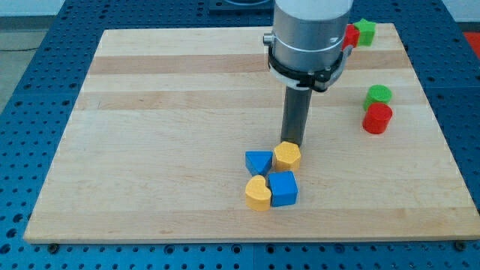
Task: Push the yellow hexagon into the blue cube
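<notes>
The yellow hexagon [287,157] lies a little below the board's middle. My tip [292,143] stands at its upper edge, touching or nearly touching it. The blue cube [283,188] sits just below the hexagon, with a narrow gap or light contact between them. A second blue block [259,162] lies against the hexagon's left side. A yellow heart-shaped block [257,193] rests against the blue cube's left side.
A green round block [379,94] sits above a red round block [377,118] at the view's right. A green block [365,32] and a red block [350,37] lie at the top right, partly hidden by the arm. The wooden board [150,112] lies on a blue perforated table.
</notes>
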`<move>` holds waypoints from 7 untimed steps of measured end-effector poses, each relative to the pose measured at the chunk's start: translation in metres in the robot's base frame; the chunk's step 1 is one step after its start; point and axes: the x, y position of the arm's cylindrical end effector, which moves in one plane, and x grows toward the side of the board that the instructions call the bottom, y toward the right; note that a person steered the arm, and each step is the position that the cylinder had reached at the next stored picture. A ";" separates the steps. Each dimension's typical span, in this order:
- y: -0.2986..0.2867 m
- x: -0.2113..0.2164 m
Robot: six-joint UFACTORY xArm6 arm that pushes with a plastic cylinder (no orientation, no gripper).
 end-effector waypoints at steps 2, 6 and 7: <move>0.000 0.022; -0.025 -0.018; -0.038 -0.008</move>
